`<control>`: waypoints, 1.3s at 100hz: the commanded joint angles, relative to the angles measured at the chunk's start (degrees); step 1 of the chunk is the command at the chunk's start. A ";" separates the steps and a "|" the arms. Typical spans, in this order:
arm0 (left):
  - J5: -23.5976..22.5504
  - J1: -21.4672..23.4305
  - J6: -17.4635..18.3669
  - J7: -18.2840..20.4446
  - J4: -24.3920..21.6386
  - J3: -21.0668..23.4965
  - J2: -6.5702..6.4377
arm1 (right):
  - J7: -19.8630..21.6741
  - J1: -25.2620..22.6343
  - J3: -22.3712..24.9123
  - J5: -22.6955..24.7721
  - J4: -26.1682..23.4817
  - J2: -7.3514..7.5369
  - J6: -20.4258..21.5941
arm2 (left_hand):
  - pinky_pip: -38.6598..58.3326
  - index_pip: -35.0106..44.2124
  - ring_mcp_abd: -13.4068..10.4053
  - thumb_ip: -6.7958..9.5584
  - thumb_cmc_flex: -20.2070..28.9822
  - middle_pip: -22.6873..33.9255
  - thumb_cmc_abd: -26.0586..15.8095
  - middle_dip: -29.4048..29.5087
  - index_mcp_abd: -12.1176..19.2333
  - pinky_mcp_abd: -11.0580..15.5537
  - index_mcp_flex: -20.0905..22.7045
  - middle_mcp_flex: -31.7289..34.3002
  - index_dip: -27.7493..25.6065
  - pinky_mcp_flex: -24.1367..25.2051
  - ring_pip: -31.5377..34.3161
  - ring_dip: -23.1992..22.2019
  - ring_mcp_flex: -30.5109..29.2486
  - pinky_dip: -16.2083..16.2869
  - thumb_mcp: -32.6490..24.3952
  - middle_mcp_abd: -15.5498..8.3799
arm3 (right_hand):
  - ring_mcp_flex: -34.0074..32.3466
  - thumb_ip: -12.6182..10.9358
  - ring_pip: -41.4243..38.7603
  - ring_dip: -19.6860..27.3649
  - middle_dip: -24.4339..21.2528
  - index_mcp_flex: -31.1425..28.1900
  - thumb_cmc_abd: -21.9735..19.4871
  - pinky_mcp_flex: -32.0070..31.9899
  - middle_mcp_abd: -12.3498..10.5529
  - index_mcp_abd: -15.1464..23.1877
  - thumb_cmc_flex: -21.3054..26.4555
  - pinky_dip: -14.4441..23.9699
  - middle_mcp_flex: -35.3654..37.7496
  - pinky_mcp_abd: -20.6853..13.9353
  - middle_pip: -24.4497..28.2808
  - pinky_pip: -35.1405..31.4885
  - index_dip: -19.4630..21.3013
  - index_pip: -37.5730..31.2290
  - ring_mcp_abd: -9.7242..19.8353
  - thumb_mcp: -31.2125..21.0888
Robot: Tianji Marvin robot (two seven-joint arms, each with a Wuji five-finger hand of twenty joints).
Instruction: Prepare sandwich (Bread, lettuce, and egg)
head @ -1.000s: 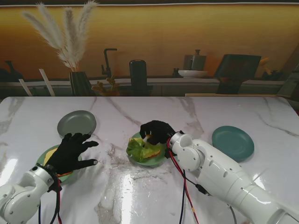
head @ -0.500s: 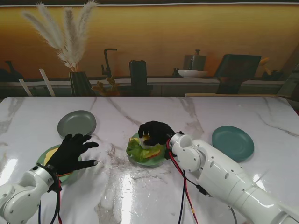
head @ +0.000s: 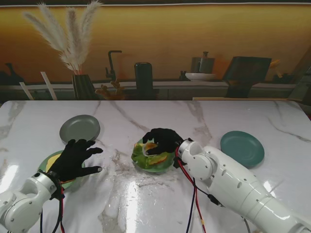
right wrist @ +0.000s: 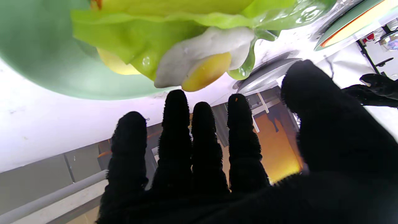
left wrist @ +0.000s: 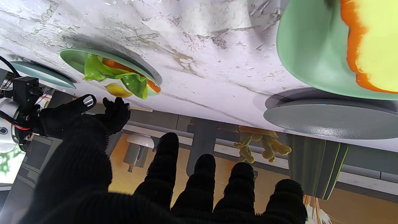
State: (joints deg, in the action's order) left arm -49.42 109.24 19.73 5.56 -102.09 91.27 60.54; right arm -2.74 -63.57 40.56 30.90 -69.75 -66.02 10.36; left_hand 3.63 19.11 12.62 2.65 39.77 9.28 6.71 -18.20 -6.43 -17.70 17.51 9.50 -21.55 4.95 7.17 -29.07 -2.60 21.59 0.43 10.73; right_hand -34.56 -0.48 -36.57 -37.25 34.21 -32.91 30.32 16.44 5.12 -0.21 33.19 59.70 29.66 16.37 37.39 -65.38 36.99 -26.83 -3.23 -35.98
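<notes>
While the right hand (head: 164,141) hovers spread over the egg (right wrist: 202,59) and lettuce (head: 141,154) at frame centre, the left hand (head: 75,158) hangs spread, lower left.

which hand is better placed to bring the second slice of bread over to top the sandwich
Left, probably. The left hand hangs open right over the bread on the light green plate. The right hand is open too, but it sits at the centre plate, above the egg and lettuce.
</notes>
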 commanded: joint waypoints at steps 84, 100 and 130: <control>-0.54 2.49 -2.32 3.94 -2.18 3.13 -0.29 | 4.24 -32.83 29.41 17.08 -30.35 4.88 0.74 | 0.91 -4.59 0.23 2.57 2.84 0.90 5.88 1.30 -2.11 0.50 -1.01 0.32 2.86 -0.84 0.60 2.16 -2.41 1.66 -2.35 0.46 | 17.21 1.77 25.40 22.67 -23.66 17.27 -6.98 -18.91 7.07 -7.83 -3.84 -31.85 -13.23 3.36 -21.87 21.09 -12.88 19.42 -4.14 3.94; -2.18 2.87 -1.58 5.45 -2.11 4.71 -0.60 | 3.71 -36.58 31.90 17.81 -31.79 4.94 2.05 | 1.20 -4.18 0.16 3.27 2.70 1.14 6.46 1.40 -1.45 1.12 -2.03 0.38 2.48 -2.57 0.92 2.23 -2.46 1.56 -3.04 0.41 | 18.55 1.70 23.95 22.28 -22.85 17.46 -7.78 -20.32 7.18 -9.32 -3.12 -32.73 -14.85 3.65 -19.81 19.74 -12.16 18.82 -3.96 4.47; -4.77 3.86 -0.84 5.65 -1.81 6.74 -0.76 | 3.53 -40.96 33.91 15.68 -32.40 4.84 4.50 | 1.80 -2.88 -0.18 3.31 1.99 1.94 6.46 1.15 -1.23 0.08 -2.67 0.56 1.27 -2.05 1.91 1.91 -2.67 2.54 -3.49 0.27 | 21.14 1.45 21.12 21.41 -21.28 18.34 -9.46 -23.41 7.21 -10.54 -2.08 -33.23 -17.65 3.90 -15.40 17.86 -10.41 18.21 -3.37 5.64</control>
State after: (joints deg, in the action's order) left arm -53.86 112.62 19.09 11.12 -104.01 97.59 59.92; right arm 1.07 -103.27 74.72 46.29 -102.08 -60.59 13.37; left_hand 5.13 15.92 12.59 3.52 40.93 10.79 12.54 -17.53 -7.86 -16.84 17.48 9.59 -19.53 2.70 8.59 -27.22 -4.18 23.45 -2.09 10.69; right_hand -15.57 -0.26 -13.98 -15.27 11.97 -17.58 22.17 -4.97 11.46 -9.95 30.32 27.57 14.54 19.20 21.18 -46.45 25.71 -8.12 -7.61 -31.63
